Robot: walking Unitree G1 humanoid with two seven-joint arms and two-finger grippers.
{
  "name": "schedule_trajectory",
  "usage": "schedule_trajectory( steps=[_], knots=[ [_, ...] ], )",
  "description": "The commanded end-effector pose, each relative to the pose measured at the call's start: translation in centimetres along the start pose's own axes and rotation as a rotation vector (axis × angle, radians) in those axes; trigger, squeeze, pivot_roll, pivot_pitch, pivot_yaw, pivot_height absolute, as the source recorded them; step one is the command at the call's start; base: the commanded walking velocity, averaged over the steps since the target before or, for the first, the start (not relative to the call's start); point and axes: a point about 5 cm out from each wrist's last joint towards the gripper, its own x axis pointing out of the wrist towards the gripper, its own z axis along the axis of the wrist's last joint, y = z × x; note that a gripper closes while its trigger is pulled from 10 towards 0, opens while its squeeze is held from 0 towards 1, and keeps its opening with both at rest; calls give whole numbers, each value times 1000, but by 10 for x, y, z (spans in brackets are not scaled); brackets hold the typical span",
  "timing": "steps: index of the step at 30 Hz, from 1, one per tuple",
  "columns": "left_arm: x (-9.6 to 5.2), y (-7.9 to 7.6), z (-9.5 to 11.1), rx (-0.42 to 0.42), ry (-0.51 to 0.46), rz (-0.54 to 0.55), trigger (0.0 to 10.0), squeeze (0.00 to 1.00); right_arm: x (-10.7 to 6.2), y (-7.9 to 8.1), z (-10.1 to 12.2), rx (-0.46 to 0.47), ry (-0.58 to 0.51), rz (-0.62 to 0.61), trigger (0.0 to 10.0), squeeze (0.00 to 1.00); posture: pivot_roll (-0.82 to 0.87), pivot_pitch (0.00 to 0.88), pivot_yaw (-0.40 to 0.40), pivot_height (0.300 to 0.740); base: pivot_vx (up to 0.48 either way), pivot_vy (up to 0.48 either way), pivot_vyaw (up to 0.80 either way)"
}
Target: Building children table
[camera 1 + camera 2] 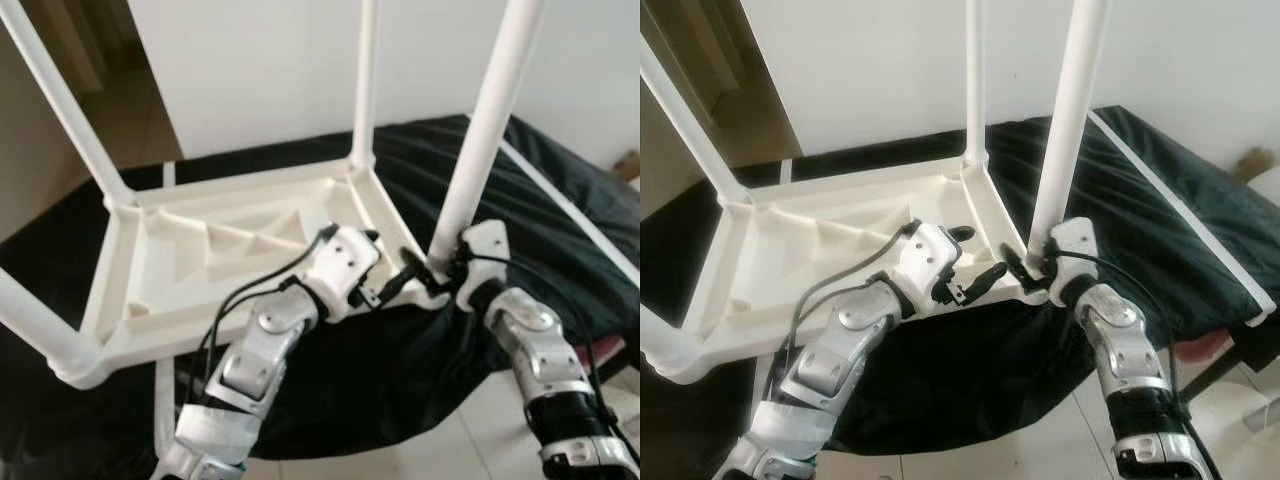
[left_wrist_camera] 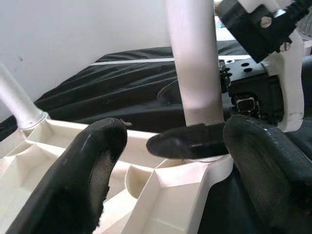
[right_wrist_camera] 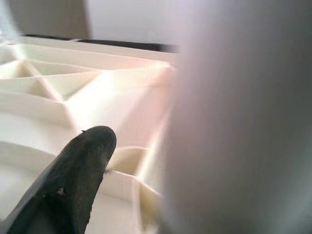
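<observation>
A white plastic children's table (image 1: pixel 240 190) lies upside down on a black cloth (image 1: pixel 400 370), its legs pointing up. My right gripper (image 1: pixel 425 265) is at the foot of the near right leg (image 1: pixel 480 130) and open around it. One of its fingers (image 2: pixel 185 141) lies across the leg's base (image 2: pixel 192 58). In the right wrist view a single finger (image 3: pixel 78 180) stands beside the blurred leg (image 3: pixel 239 122). My left gripper (image 1: pixel 385 265) hovers open over the same corner rim. Its two fingers (image 2: pixel 92 170) are spread wide and hold nothing.
Three other legs stand up: far left (image 1: pixel 60 100), far middle (image 1: pixel 365 80) and near left (image 1: pixel 30 320). A white wall is close behind. The cloth drops to a tiled floor (image 1: pixel 480 430) near me, and a doorway opens at the upper left.
</observation>
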Motion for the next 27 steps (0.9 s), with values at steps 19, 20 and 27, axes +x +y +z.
schedule_trajectory(
  steps=[19, 20, 27],
  knots=[
    [-8, 2, -4, 1, 29, 12, 10000, 0, -8, -6, -20, -29, 80, 80, 0, 0, 13, 0, 49, 740, 0, 0, 0],
    [-8, 2, -4, 1, 29, 9, 10000, 0, -8, -7, -21, -21, 82, 74, 0, 0, 2, 0, 55, 740, 0, 0, 0],
    [-6, 1, -3, 0, 26, 4, 10000, 0, -7, -8, -21, -19, 81, -8, 10000, 0, -10, 0, 47, 740, 0, 0, 0]
  ],
)
